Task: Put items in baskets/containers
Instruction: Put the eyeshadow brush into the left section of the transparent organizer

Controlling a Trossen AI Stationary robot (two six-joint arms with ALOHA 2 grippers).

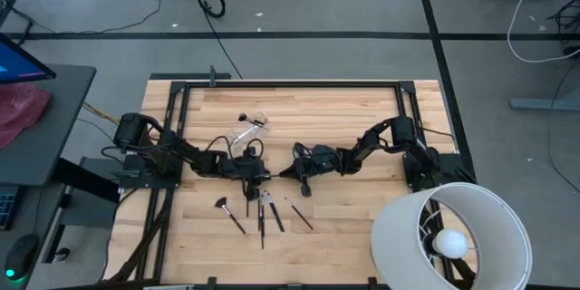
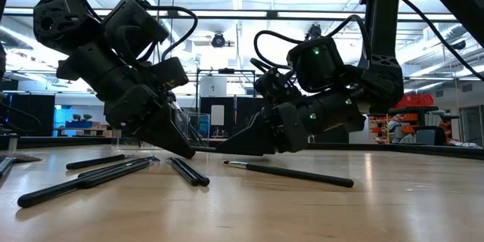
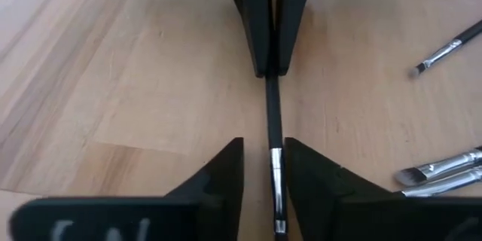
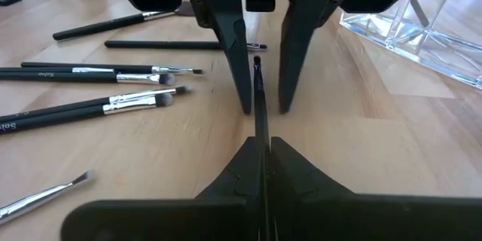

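Slim brush passed beside the clear container [image 4: 422, 22]

Our right gripper [image 4: 261, 167] pinches a matte black brush [image 4: 260, 113]; our left gripper [image 3: 263, 167] straddles it, fingers parted.

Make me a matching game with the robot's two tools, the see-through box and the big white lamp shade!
Things:
1. left tool
2. right tool
3. clear container
4. white lamp shade

States or places:
A. at the table's corner by the right arm
B. open around a brush's silver ferrule
C. lying on the table near the two tools
D. shut on a brush's dark handle

Pairs: 1-B, 2-D, 3-C, 4-A
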